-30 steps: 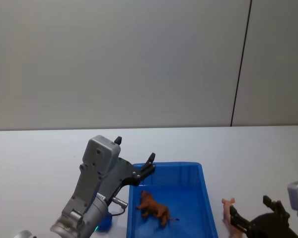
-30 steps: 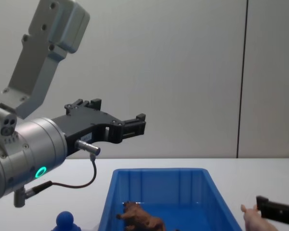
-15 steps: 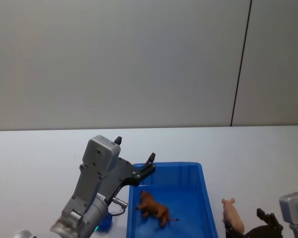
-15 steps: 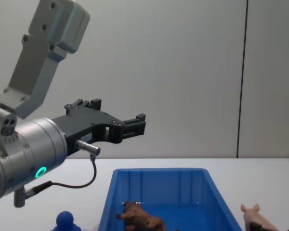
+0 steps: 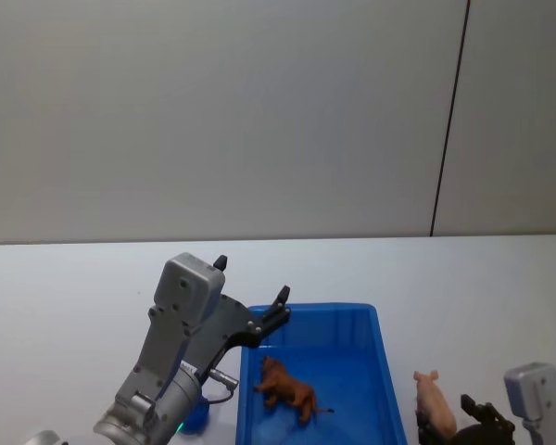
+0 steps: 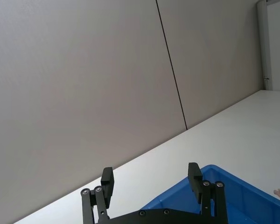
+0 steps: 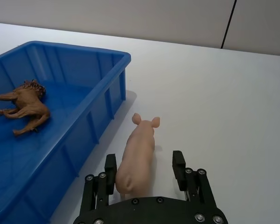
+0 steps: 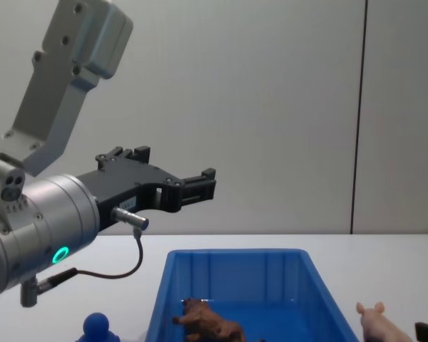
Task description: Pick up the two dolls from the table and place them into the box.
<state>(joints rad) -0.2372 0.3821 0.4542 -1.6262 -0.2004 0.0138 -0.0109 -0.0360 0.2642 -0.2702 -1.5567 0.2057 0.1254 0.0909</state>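
Brown and shaggy, the lion (image 5: 287, 389) lies on the floor of the box (image 5: 352, 313), nearer its left wall, while the pig (image 7: 137, 156) stands on the table (image 5: 74, 278) just outside the box's right wall, snout toward the far edge. The right gripper (image 7: 144, 160) sits low behind the pig with its fingers spread, one on each side of the hindquarters. The left gripper (image 6: 150, 171) hangs in the air above the box's far left corner, fingers spread and holding nothing.

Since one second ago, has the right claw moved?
Yes. Against the blue box, the right claw has come down toward the table; it sits open astride the rear of the pig.
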